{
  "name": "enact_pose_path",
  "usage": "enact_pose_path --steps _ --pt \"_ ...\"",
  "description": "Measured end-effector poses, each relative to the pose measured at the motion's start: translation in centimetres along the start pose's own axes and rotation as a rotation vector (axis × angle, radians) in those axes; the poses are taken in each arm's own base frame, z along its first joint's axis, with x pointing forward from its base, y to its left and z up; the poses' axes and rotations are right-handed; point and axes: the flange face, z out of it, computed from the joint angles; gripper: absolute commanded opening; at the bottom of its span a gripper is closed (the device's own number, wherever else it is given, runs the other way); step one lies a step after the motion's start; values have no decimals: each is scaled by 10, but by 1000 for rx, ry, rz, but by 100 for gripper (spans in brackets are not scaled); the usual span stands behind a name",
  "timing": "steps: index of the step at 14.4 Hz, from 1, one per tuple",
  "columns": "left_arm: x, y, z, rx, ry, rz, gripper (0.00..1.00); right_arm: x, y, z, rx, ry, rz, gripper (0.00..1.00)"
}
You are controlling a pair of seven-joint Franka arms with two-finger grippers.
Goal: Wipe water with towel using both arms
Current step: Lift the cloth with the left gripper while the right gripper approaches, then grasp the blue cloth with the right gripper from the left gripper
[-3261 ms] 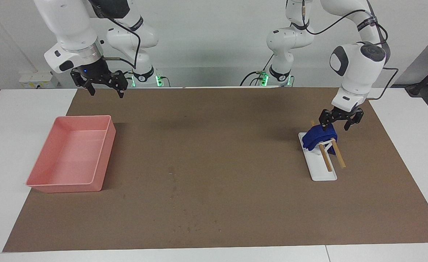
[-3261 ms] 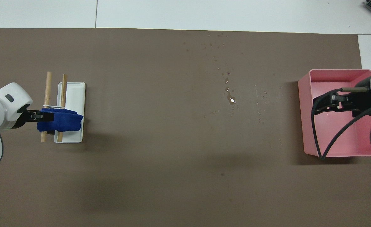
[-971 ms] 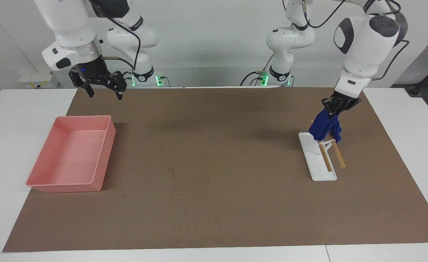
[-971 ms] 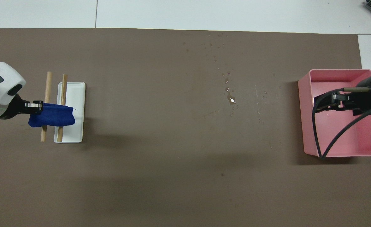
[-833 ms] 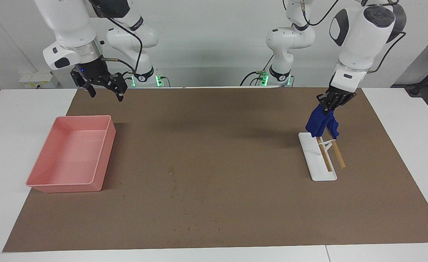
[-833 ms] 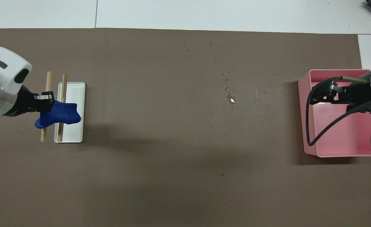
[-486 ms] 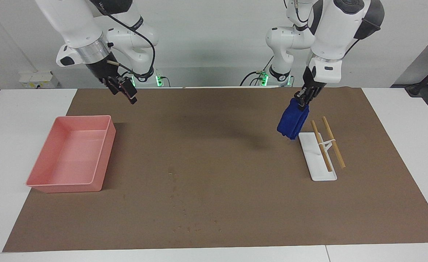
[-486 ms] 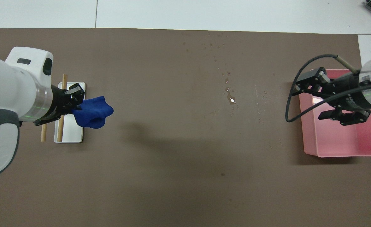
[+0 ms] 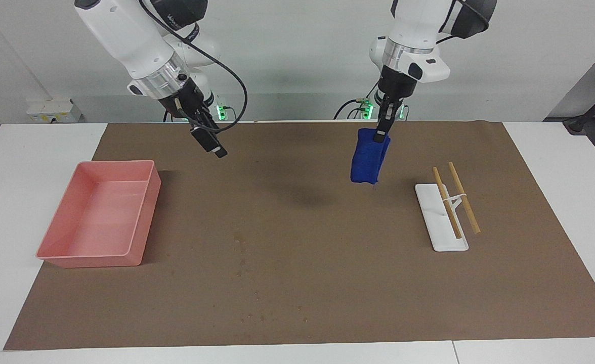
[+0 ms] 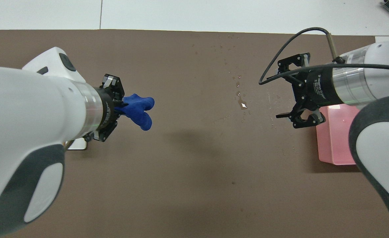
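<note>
left tool (image 9: pixel 379 135) clamped on towel (image 9: pixel 367 162), hanging below | right tool (image 10: pixel 288 90) apart, over mat (image 9: pixel 297 283)

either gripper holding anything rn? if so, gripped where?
Left gripper is shut on the blue towel, pinching its top edge; the rest hangs free above the brown mat. Right gripper is open and holds nothing.

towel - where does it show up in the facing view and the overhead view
Facing view: the towel hangs from the shut left gripper, above the brown mat, upper middle of the picture.
Overhead view: the towel sits left of centre, at the left gripper's tip.
Shared landmark: the pink tray, at the right arm's end of the table.
</note>
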Motion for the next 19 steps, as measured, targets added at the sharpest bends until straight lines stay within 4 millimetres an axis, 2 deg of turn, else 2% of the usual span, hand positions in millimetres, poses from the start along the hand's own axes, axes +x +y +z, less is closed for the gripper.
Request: enact_pose_path --steps 2,6,11,14,16,17,18,19 --pt "-32 -1 -3 -46 -31 -120 0 -14 -3 10 -2 -71 100 94" --pt "-75 5 -19 -193 -141 -333 0 -40 -5 21 -10 -162 188 94" --pt "-112 5 -27 -277 -253 -438 0 -71 -1 32 -34 -171 227 95" --pt "-137 0 -28 -291 -296 -458 0 -78 -2 33 -13 -175 233 94" --pt "-146 -4 -24 -279 -300 -451 0 -83 -3 36 6 -178 228 93" --pt "-147 -4 -23 -276 -300 -450 0 -85 -3 39 13 -178 227 85" --pt "-148 -5 -22 -273 -299 -448 0 -86 -3 42 15 -178 227 70" --pt "-150 -5 -21 -271 -298 -446 0 -86 -3 43 14 -178 228 40"
